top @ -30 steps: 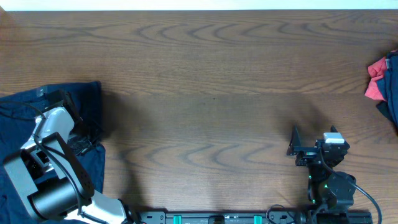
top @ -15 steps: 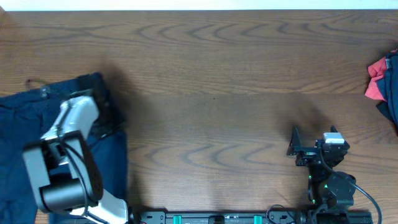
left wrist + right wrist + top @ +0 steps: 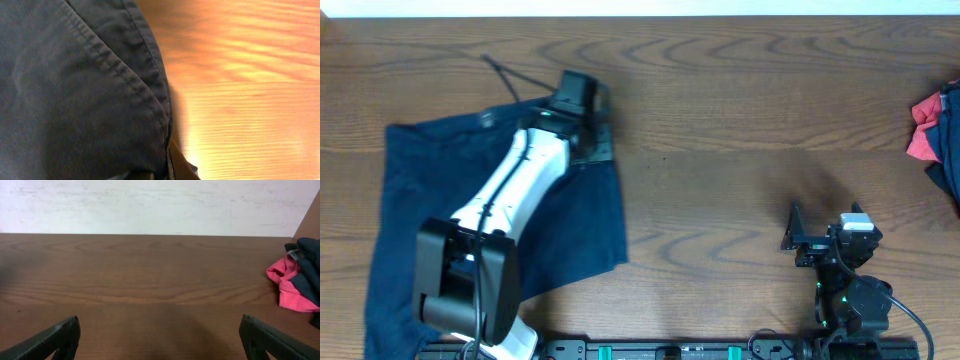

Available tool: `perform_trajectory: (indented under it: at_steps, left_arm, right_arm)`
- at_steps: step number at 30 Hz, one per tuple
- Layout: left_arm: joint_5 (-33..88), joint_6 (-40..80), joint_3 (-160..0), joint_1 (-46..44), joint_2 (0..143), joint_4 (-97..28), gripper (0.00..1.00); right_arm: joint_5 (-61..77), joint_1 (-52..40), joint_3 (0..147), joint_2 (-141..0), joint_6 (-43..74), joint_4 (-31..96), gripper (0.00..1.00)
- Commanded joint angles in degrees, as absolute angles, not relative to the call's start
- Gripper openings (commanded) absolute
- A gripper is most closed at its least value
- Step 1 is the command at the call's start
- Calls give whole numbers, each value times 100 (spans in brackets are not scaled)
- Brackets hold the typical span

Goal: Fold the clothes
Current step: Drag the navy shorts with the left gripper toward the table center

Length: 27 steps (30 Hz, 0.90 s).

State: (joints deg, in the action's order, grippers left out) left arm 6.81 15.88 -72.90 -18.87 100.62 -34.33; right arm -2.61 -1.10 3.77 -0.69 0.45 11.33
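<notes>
The clothes (image 3: pixel 430 190), a large dark navy garment, lie spread over the left part of the table. My left gripper (image 3: pixel 592 140) is stretched out to the garment's far right corner and is shut on the fabric there. In the left wrist view the navy cloth (image 3: pixel 75 95) with a stitched seam fills the left half, and it hides most of the left gripper (image 3: pixel 167 174). My right gripper (image 3: pixel 802 238) is held up at the front right, open and empty, with only bare wood between its fingertips (image 3: pixel 55 337).
A pink-red cloth (image 3: pixel 923 130) and a dark garment (image 3: pixel 950 150) lie bunched at the table's right edge; the right wrist view also shows the pink-red cloth (image 3: pixel 285 282). Bare wood table (image 3: pixel 720 120) spans the middle. A pale wall runs behind the far edge.
My left arm has swung from the near-left corner up and to the right. It has dragged the navy garment along and spread it wider. The right arm has not moved.
</notes>
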Motion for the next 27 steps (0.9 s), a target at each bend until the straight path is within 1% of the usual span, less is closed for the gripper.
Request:
perform_trajectory:
  at_steps: [1, 5, 12, 19, 20, 21, 23, 27]
  left_arm:
    - [729, 1573, -7422, -2318, 10068, -3247, 6]
    - [733, 1575, -7422, -2869, 10106, -3050, 6]
    - [1059, 1584, -7422, -3876, 10259, -3046, 6]
    - [1070, 1647, -7422, -4877, 10578, -3013, 6]
    - [1072, 1691, -7422, -4919, 10608, -2995, 43]
    - [1072, 1756, -7422, -4936, 10613, -2958, 75]
    - [1070, 1835, -7424, -4893, 10593, -2891, 97]
    - [939, 2034, -7441, -4657, 10484, -2792, 98]
  right_arm:
    - [-320, -156, 340, -34, 123, 1133, 99]
    - [-320, -156, 340, -34, 123, 1133, 99]
    - [-320, -156, 340, -34, 123, 1133, 99]
    - [-320, -156, 340, -34, 123, 1133, 99]
    - [-320, -156, 340, -34, 123, 1133, 99]
    - [-320, -156, 340, -34, 123, 1133, 99]
    - [-318, -156, 340, -34, 123, 1133, 99]
    - [-318, -156, 340, -34, 123, 1133, 99]
